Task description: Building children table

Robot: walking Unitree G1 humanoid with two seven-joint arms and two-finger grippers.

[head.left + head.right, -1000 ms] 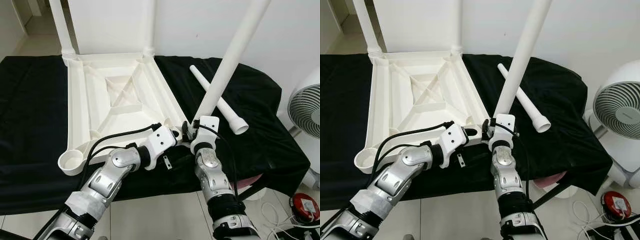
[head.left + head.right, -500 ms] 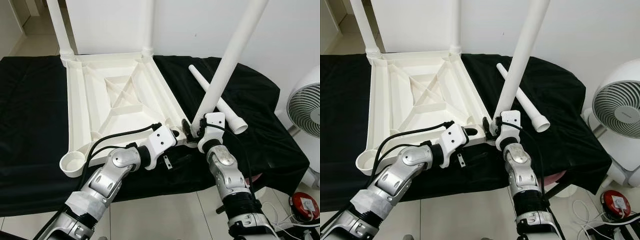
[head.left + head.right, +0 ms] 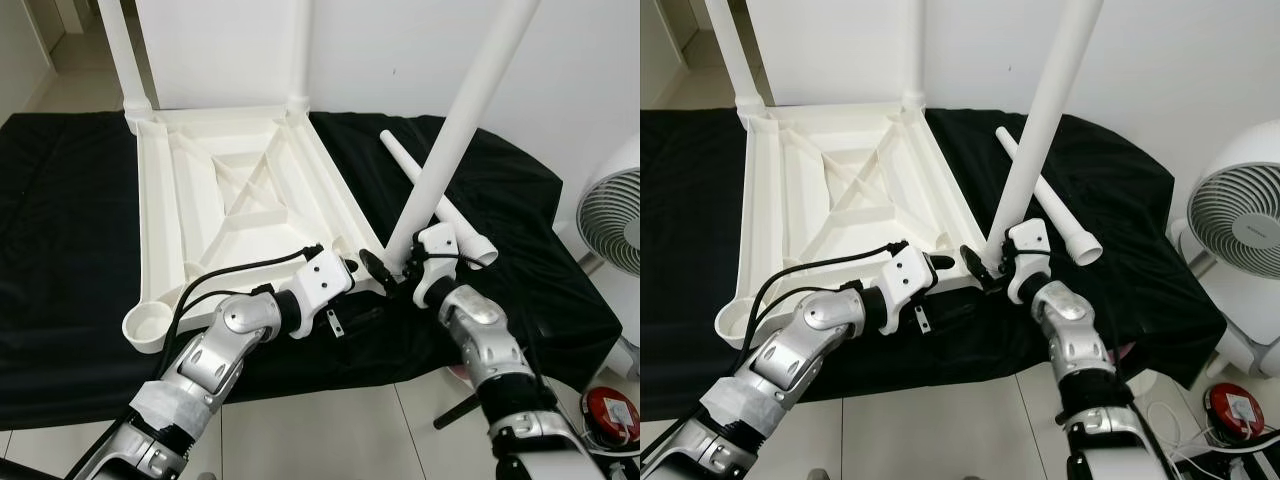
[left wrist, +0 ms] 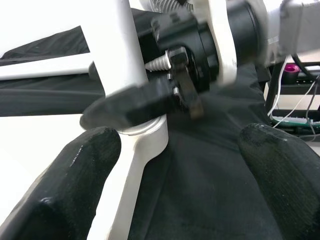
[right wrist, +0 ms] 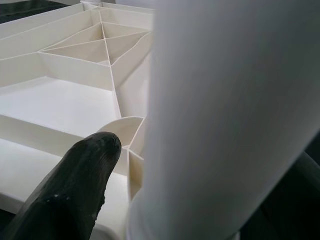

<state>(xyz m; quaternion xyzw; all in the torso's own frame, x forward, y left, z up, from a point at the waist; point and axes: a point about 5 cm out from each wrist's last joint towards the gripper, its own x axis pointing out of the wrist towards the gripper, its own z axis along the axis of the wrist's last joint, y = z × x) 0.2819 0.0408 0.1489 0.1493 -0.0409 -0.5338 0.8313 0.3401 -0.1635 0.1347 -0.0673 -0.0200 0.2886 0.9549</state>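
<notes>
The white table top (image 3: 330,190) lies upside down on a black cloth, with two legs (image 3: 120,50) upright in its far corners. My right gripper (image 3: 390,265) is open around a third white leg (image 3: 460,110), which leans to the right with its lower end at the near right corner socket (image 4: 145,135). One finger (image 5: 75,195) stands clear of this leg. My left gripper (image 4: 175,165) is open just before that same corner, its fingers (image 4: 85,170) spread over the cloth. A fourth leg (image 3: 400,153) lies loose on the cloth to the right.
The near left corner socket (image 3: 145,325) holds no leg. A white fan (image 3: 610,220) stands on the floor at the right, with a red device (image 3: 610,415) and cables below it. The cloth's front edge runs close to my arms.
My right forearm and elbow have swung out to the right while the gripper stays around the leg at the corner. The left arm has hardly moved.
</notes>
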